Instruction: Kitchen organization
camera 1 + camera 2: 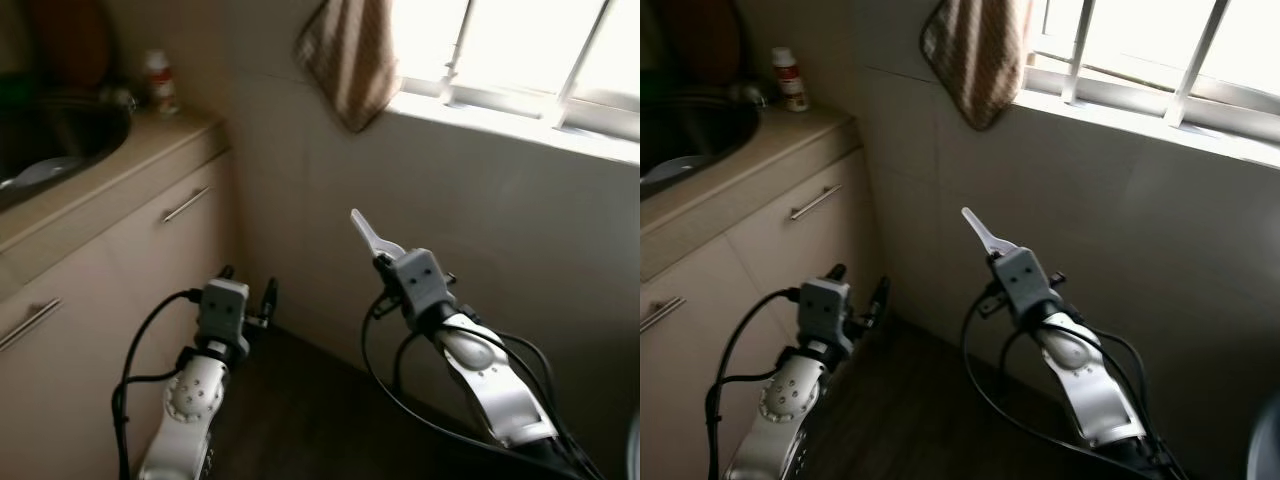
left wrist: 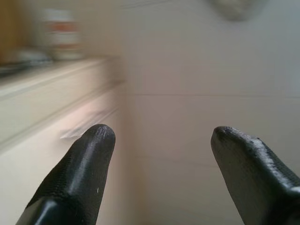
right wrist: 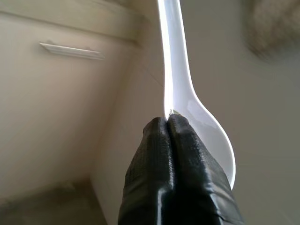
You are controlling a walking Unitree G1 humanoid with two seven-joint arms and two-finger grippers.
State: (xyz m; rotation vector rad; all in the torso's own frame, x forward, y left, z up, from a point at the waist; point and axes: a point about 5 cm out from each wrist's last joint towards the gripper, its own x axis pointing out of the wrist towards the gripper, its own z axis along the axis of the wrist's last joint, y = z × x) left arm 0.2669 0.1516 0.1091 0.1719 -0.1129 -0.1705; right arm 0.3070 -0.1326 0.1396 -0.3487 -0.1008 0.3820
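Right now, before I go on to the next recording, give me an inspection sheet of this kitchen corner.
Surface: beige counter over cabinet doors with bar handles; a dark sink is set into it.
Job's things: white spoon, held by its bowl end with the handle pointing away from the gripper.
Clutter: small white bottle with a red band at the counter's back corner.
Grippers: right gripper, jaws shut on the spoon, raised before the tiled wall; left gripper, jaws open, nothing between them.
Cables: black cables loop along both arms.
Surroundings: checked cloth hanging by a bright window; dark floor.
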